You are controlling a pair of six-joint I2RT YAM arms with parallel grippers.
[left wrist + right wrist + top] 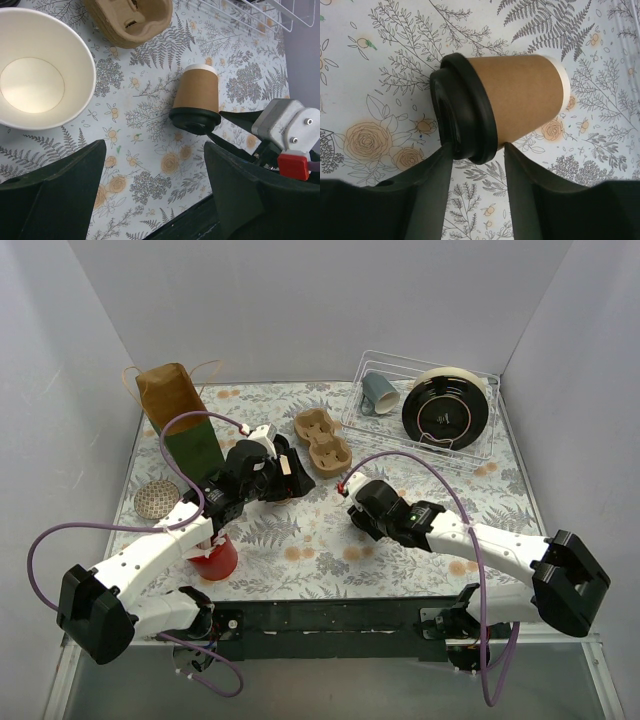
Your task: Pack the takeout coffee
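Near the middle of the table [300,540], a little toward its near edge, a lidded kraft cup [520,95] lies on its side on the fern-print cloth. Its black lid [465,110] is turned toward the right arm and its white base points away. The right gripper [476,150] meets it low from the lid end, one finger on each side of the lid's rim. The jaws stand part-way apart with the rim between them, and I cannot tell whether they pinch it. The rim looks a sensible place to take hold. It is probably the stiffest part of a tipped cup, and a hold there should let the arm swing the cup upright without crushing the paper wall.

Just to the left, the left gripper [155,150] hangs above the cloth with its jaws wide apart and nothing between them. Close by it an open kraft cup [35,70] stands upright, white inside, empty and without a lid. Placed so, the left arm seems to stand clear of the other's work.

Toward the far edge, just beyond both cups, a pulp cup carrier [322,437] rests wells up, the likely seat for the cups. A brown paper bag [178,415] stands in the far left corner. By my reading the packing has barely begun: neither cup sits in the carrier.
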